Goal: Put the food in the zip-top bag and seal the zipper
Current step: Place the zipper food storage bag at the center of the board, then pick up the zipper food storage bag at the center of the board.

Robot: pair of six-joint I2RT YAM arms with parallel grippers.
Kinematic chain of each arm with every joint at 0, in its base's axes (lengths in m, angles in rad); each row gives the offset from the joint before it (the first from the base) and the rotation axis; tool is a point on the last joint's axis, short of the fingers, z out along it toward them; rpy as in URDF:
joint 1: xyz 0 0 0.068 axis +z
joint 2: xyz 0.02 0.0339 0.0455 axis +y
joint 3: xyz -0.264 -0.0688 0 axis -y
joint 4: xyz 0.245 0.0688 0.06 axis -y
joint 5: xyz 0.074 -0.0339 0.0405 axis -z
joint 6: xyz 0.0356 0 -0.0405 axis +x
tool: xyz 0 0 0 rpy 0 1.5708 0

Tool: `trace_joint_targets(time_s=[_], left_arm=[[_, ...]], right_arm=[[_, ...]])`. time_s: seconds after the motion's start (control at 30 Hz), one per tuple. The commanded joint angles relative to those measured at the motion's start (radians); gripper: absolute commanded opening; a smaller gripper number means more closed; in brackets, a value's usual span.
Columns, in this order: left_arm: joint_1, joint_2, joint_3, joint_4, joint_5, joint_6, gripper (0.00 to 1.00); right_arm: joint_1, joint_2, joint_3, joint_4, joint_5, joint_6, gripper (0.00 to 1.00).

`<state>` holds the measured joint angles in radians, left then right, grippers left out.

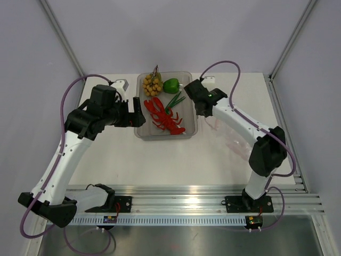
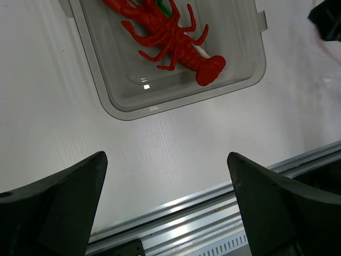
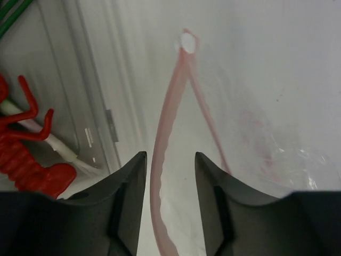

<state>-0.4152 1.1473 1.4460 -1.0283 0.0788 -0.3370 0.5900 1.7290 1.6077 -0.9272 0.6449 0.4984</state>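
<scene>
The red lobster [image 1: 164, 118] lies in the rigid clear tray [image 1: 192, 127] with the green bell pepper [image 1: 171, 85], the yellow-tan ball cluster [image 1: 152, 84] and the thin green stalks [image 1: 175, 101]. The transparent zip-top bag [image 1: 234, 141] lies flat to the right of the tray. In the right wrist view its pink-red zipper [image 3: 165, 117] is parted, and one strip runs between my right gripper's [image 3: 169, 154] open fingers, close to the left one. My left gripper [image 2: 165, 156] is wide open and empty beside the tray's left edge, with the lobster [image 2: 170, 37] beyond it.
An aluminium rail [image 1: 181, 202] runs along the table's near edge. The tray's rim [image 3: 96, 106] lies just left of the right gripper. Frame posts stand at the back corners. The right arm [image 1: 245, 125] reaches over the bag.
</scene>
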Motion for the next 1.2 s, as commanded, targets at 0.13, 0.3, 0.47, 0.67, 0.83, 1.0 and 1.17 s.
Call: trace_joint_targets(time_s=[0.13,0.3,0.47,0.67,0.83,1.0,1.17], left_arm=[[-0.004,-0.003,-0.033,0.082,-0.04,-0.017,0.99],[-0.004,-0.004,-0.047,0.085,-0.037,-0.011,0.99],[-0.004,-0.014,-0.085,0.102,-0.007,-0.019,0.99],[-0.004,-0.021,-0.119,0.117,0.035,-0.031,0.99],[-0.004,-0.058,-0.136,0.108,0.03,-0.025,0.99],[-0.004,-0.096,-0.186,0.114,0.085,-0.023,0.99],[-0.135,-0.101,-0.327,0.273,0.223,-0.137,0.94]], right_arm=[[0.077,0.012,0.133,0.067,-0.066,0.013,0.61],[0.076,-0.068,0.066,0.038,-0.103,-0.015,0.62],[0.073,-0.164,-0.014,0.021,-0.113,0.022,0.63],[0.073,-0.105,-0.012,-0.094,-0.033,0.061,0.66],[0.015,-0.031,-0.028,-0.125,-0.076,0.111,0.68],[0.004,-0.074,-0.173,-0.007,-0.2,0.069,0.69],[-0.024,-0.169,-0.323,0.056,-0.25,0.091,0.71]])
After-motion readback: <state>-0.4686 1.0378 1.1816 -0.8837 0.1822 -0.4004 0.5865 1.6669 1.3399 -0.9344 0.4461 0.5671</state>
